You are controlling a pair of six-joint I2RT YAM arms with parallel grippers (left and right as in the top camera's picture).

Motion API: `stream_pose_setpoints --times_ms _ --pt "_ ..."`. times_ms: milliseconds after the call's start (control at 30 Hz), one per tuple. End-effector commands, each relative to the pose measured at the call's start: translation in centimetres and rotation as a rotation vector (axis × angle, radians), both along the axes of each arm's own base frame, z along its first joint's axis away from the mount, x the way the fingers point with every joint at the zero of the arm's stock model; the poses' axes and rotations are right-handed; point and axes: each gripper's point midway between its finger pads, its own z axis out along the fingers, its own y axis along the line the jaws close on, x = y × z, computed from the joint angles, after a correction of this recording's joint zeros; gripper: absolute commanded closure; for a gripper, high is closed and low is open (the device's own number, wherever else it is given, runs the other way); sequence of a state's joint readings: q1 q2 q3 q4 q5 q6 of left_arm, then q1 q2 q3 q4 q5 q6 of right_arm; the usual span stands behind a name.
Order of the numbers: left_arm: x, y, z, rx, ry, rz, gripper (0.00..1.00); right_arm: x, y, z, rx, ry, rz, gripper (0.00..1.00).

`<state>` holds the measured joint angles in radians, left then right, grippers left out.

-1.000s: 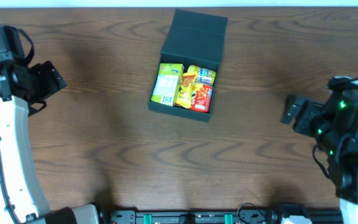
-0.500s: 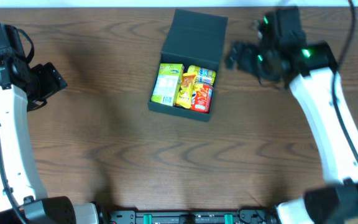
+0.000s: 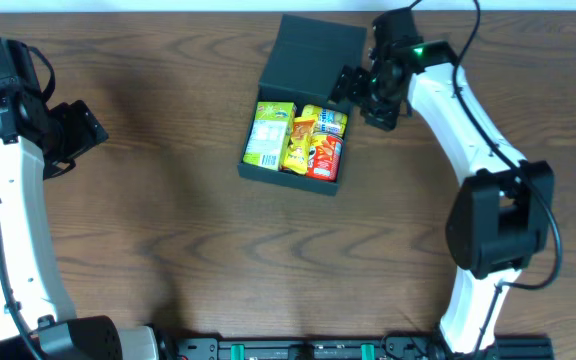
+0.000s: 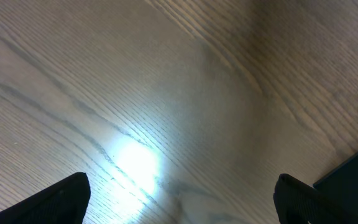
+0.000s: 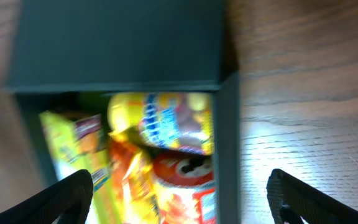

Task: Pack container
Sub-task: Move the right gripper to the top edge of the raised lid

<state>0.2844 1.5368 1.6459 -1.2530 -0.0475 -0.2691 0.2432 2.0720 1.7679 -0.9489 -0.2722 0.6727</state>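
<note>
Overhead: my right gripper hangs beside the box lid, jaws spread, empty.
Snacks fill the box; left gripper spread wide, far left. Right one swung over from the far right a second ago.

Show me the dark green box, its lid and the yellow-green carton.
dark green box (image 3: 288,177), overhead view, on its near wall.
lid (image 3: 313,62), overhead view, middle of the flap.
yellow-green carton (image 3: 268,135), overhead view, centre of its face.

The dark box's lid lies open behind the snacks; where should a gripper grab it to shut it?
Probably the free far edge of the lid, coming from the far side. The flap lies flat, hinged along the back wall of the container, so only that thin outer edge can be pinched and swung over. The open right gripper is right beside it.
</note>
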Motion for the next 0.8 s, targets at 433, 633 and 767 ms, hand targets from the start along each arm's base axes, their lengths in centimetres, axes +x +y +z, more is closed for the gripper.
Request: stream_pose_setpoints --times_ms 433,633,767 --pt "-0.1 0.0 -0.1 -0.005 0.004 0.003 0.05 -0.4 -2.8 -3.7 -0.349 0.013 -0.061 0.28" --pt "-0.1 0.0 -0.1 -0.005 0.005 0.003 0.05 -0.2 -3.2 -3.8 -0.382 -0.006 -0.023 0.52" --pt "-0.1 0.0 -0.1 -0.005 0.005 0.003 0.05 -0.7 -3.4 -5.0 -0.389 0.006 -0.009 0.94"
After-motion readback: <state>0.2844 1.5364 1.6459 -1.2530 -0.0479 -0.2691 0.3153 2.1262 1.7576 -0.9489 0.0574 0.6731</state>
